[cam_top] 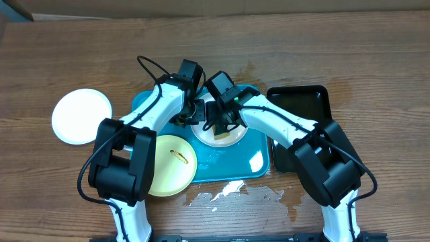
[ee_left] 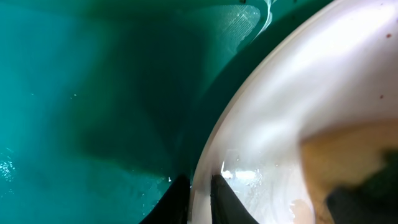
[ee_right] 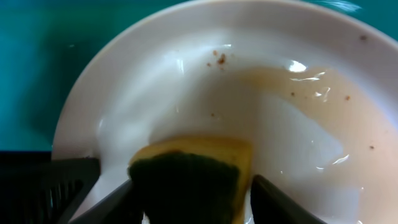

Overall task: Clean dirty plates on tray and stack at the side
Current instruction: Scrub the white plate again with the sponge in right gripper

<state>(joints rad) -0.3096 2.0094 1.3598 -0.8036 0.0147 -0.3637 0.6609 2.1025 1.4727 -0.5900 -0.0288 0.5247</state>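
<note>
1. While the left gripper [ee_left: 200, 202] pinches the near rim of the centre white plate [cam_top: 236, 138], one dark finger on either side of the edge, the plate lies on the turquoise tray [cam_top: 250, 163], towards its back half.
2. The right gripper [ee_right: 196, 200] is clamped on a sponge [ee_right: 193, 177], which is yellow with a dark green scouring face; its two fingers press the sponge's sides.
3. The sponge rests on the inside of the centre white plate, close to the rim nearest the right wrist camera.
4. The plate's well carries a thin, wet, brownish film [ee_right: 323, 106] and a few small brown specks [ee_right: 219, 59] near the far edge.
5. In the overhead view both arms reach inward, and the two grippers meet over the same plate, the left on its left edge, the right above its middle.
6. A pale yellow plate [cam_top: 168, 168] sits at the tray's front-left corner, overlapping the tray's rim and partly hidden by the left arm.
7. It bears a short brown smear [cam_top: 178, 156] near its centre.
8. A second white plate [cam_top: 82, 115] lies on the wooden table [cam_top: 67, 54] to the left, well apart from the tray, its face plain white.
9. A black tray [cam_top: 302, 101] stands just beside the turquoise tray's right edge, partly covered by the right arm.
10. Wet, shiny puddles [cam_top: 228, 193] mark the tabletop in front of the turquoise tray.
</note>
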